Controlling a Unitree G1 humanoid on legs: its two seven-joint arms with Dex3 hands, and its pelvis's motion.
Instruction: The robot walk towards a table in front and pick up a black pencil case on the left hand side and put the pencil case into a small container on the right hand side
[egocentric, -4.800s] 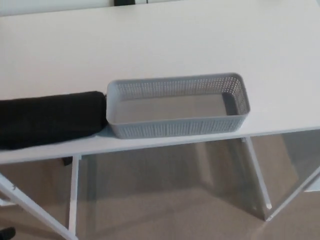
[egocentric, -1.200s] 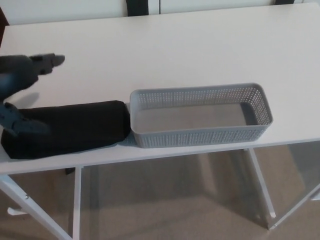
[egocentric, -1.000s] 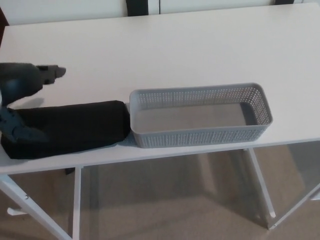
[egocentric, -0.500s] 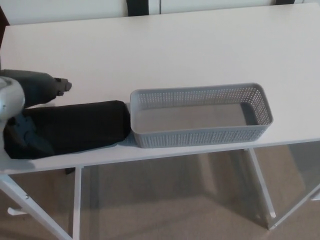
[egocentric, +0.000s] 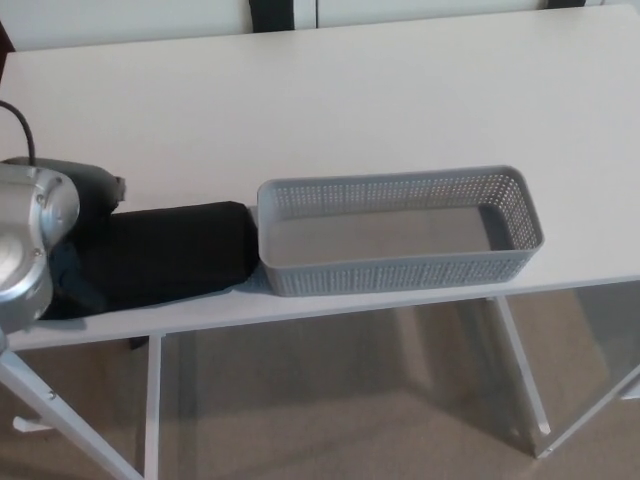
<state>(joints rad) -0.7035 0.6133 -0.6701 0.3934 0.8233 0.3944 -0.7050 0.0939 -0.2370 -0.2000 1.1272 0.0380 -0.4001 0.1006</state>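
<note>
Left hand (egocentric: 85, 235) low over pencil case's (egocentric: 175, 252) left end, grip can't tell, wrist (egocentric: 30, 240) blocks.

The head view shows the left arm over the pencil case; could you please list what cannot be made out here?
- Left hand: mostly covered by the robot's own grey wrist housing, so its fingers and any grip cannot be judged.
- Black pencil case: its left end is hidden under that arm.
- Right hand: outside the picture.
- Grey basket: its near inner wall is hidden by its rim.
</note>
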